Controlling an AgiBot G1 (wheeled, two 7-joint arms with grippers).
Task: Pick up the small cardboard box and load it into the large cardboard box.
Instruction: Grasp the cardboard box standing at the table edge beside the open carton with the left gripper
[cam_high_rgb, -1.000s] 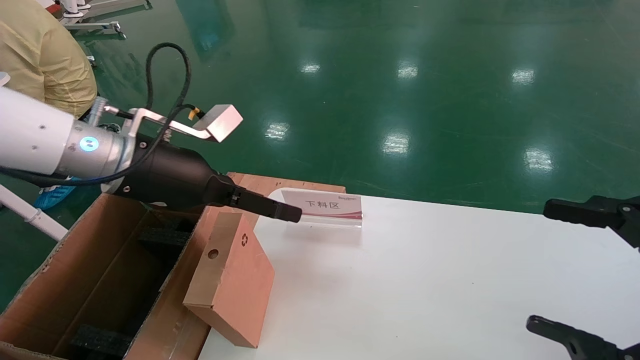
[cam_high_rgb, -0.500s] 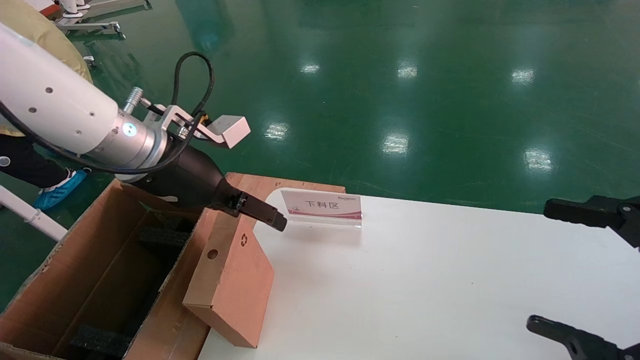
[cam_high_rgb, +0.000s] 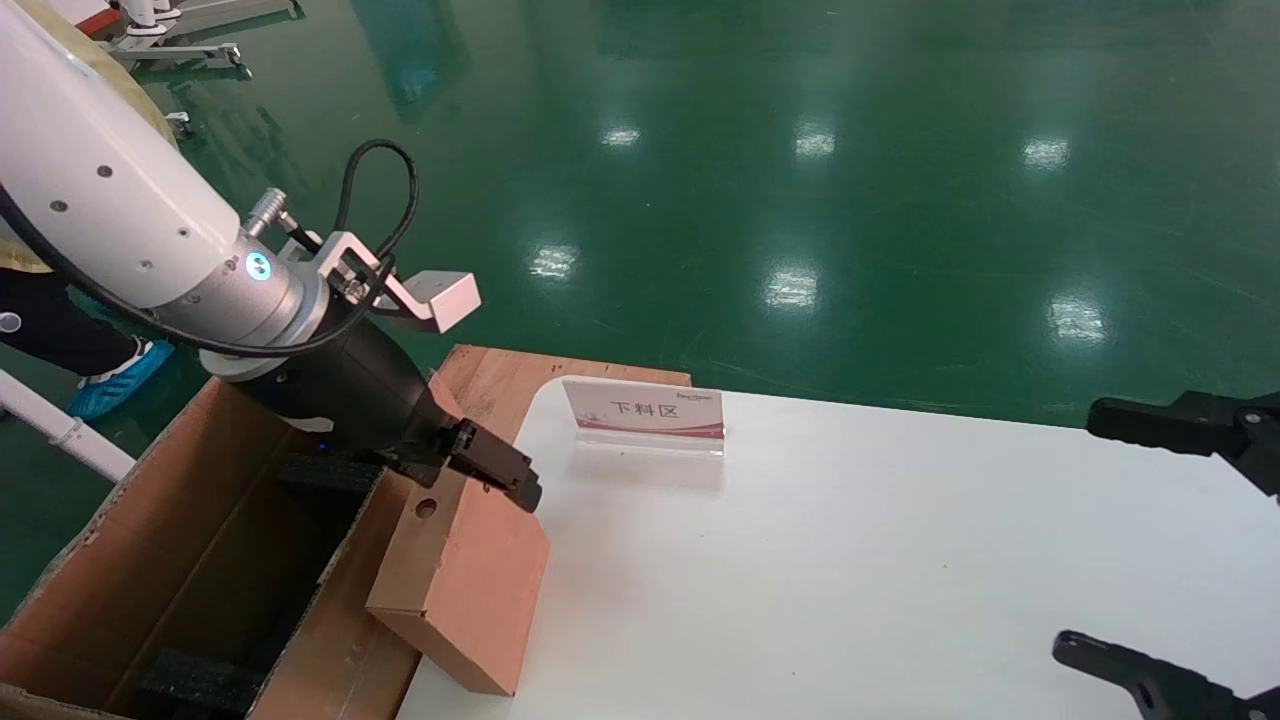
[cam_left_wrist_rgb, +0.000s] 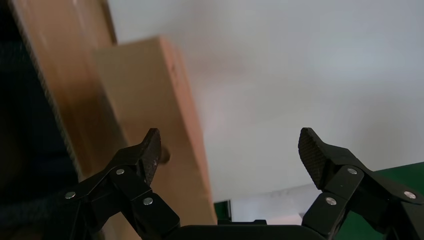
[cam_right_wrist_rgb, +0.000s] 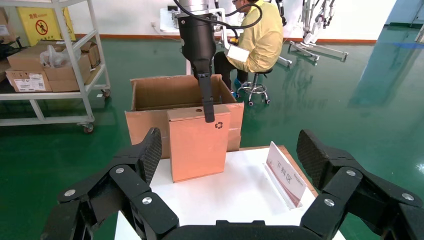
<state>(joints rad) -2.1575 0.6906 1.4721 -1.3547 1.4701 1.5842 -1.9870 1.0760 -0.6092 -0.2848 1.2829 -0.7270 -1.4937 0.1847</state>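
Green glossy floor spread behind the white counter (cam_high_rgb: 850, 560) where the work lay. At its left edge the small cardboard box (cam_high_rgb: 470, 580) stood on end, tilted, leaning against the flap of the large cardboard box (cam_high_rgb: 120, 560), its round hole and recycling mark turned toward my head camera. I judged it light and probably hollow, stiff along its edges but liable to dent across the broad faces, with dry card that should not slip. The narrow top edge looked the best place to pinch, across the thickness. My left gripper (cam_high_rgb: 500, 480) hung at that top edge with its fingers (cam_left_wrist_rgb: 150, 150) spread wide, one over the card, the other out over the counter, nothing held. My right gripper (cam_right_wrist_rgb: 227, 150) sat parked over the far right of the counter, fingers likewise apart. A small sign (cam_high_rgb: 645, 412) stood well behind the box.
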